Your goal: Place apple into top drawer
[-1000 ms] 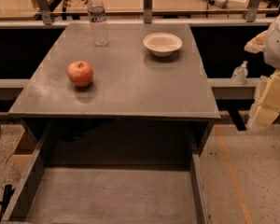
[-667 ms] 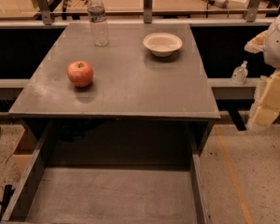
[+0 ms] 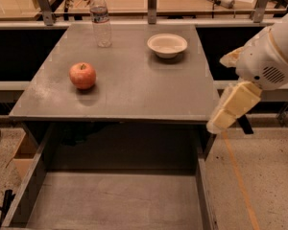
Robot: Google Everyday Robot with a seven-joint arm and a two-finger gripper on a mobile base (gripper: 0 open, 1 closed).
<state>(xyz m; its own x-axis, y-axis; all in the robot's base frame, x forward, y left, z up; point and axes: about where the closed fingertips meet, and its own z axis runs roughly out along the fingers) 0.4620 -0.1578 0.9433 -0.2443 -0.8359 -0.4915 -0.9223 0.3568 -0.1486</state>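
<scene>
1. Apple (image 3: 82, 75): red-orange, stem up, resting on the tabletop (image 3: 134, 90) towards 9 o'clock, near the left edge. Nothing is holding it; not in the drawer.
2. Water bottle (image 3: 101, 20): clear, upright, at 11 o'clock on the tabletop, well apart from the apple.
3. Top drawer (image 3: 115, 200): pulled open at 6 o'clock below the front edge, its grey bottom bare.
4. White bowl (image 3: 167, 45): at 1 o'clock on the tabletop, upright.
5. Gripper (image 3: 228, 111): cream-coloured, hanging off the table's right side at about 4 o'clock, well apart from the apple and carrying nothing. It is open.

Risks, as judged: the arm must cross the whole tabletop to reach the apple, and a high sweep could clip the bowl. The apple is round, so an off-centre touch could roll it off the near left edge. A release from too high could make it bounce off the hard drawer bottom
</scene>
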